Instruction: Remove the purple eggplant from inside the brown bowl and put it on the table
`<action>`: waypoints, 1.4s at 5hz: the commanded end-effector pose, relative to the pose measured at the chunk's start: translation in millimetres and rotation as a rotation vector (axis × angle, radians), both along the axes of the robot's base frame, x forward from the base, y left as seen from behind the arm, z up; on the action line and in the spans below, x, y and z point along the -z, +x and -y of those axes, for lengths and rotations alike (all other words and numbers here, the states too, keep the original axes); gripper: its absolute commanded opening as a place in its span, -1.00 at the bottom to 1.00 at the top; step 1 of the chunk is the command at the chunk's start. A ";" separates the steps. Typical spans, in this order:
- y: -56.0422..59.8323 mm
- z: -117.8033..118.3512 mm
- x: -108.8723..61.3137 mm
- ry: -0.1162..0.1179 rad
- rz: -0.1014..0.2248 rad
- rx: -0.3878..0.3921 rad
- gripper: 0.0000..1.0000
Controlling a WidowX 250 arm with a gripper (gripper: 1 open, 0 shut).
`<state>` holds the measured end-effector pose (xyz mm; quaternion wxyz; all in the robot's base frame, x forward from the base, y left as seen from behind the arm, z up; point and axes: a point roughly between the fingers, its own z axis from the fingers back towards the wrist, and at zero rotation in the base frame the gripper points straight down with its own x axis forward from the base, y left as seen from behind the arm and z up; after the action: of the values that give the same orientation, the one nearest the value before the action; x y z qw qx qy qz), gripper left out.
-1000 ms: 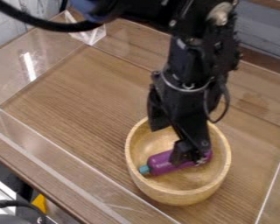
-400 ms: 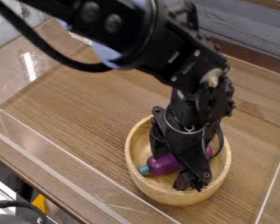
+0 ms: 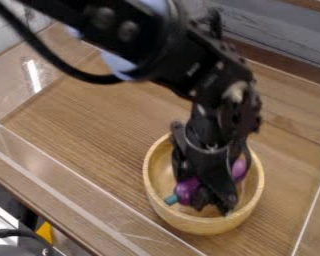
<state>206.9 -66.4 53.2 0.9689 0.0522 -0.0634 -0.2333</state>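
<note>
Since lowering further | jaws straddle purple eggplant (image 3: 190,190) | brown bowl (image 3: 160,170)

I see one supporting surface: a brown wood-grain tabletop (image 3: 96,115) with long streaks running diagonally from the upper left toward the lower right of the frame. Clear acrylic walls (image 3: 49,45) edge it; one wall stands along the upper left, another crosses the lower left, both catching glare. A further clear panel shows at the right edge.

Directly on the tabletop I note one item: a round light tan wooden bowl (image 3: 160,165) with a thick rim, sitting at lower centre-right of the frame, near the front wall. Its base rests flat on the wood. The remaining visible wood, centre and left, carries only reflections.
</note>
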 end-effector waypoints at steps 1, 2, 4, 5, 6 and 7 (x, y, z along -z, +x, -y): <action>3.3 -11.5 -24.7 -0.016 0.074 0.047 -1.00; -5.6 -28.0 -29.7 -0.014 0.074 0.041 -1.00; -10.5 -68.2 -26.5 -0.001 0.057 0.055 -1.00; -11.1 -97.8 -24.4 0.004 0.043 0.057 -1.00; -10.5 -111.1 -24.5 0.007 0.043 0.018 -1.00; -7.7 -114.5 -25.1 0.007 0.043 -0.016 -1.00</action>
<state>189.8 43.6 68.2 0.9699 0.0499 -0.0618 -0.2300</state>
